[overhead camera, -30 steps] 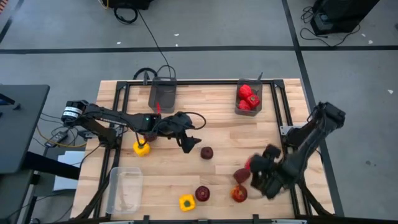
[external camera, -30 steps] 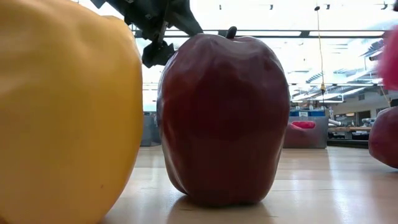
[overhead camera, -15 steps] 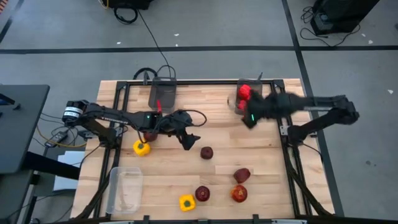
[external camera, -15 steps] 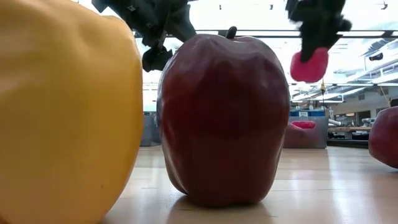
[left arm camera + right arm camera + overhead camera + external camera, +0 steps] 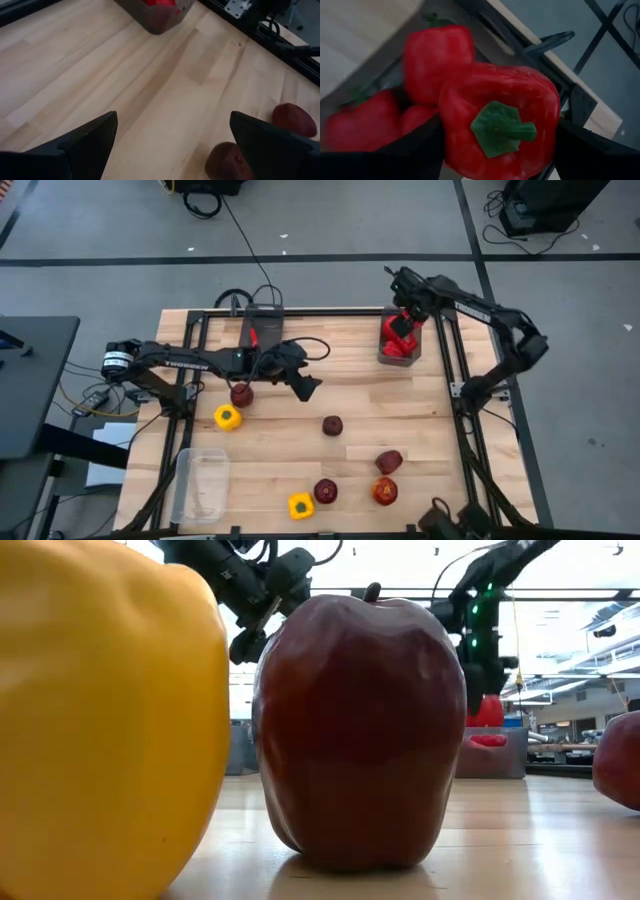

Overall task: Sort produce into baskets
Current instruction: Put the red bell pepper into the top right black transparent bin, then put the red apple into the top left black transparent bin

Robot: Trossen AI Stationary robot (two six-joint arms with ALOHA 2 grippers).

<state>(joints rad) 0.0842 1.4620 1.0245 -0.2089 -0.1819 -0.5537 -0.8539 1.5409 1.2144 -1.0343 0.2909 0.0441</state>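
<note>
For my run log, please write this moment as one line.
right tool: holds red pepper over grey bin | left tool: open, mid-table

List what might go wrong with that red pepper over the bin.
1. The right gripper holds a red pepper above a bin that already has several red peppers piled in it; dropped on the heap, it may roll off or over the rim.
2. The bin sits near the table's far edge, so a pepper that bounces out could leave the table.
3. The left gripper is open over bare wood, with a maroon fruit beside its arm; a swing might knock it.
</note>
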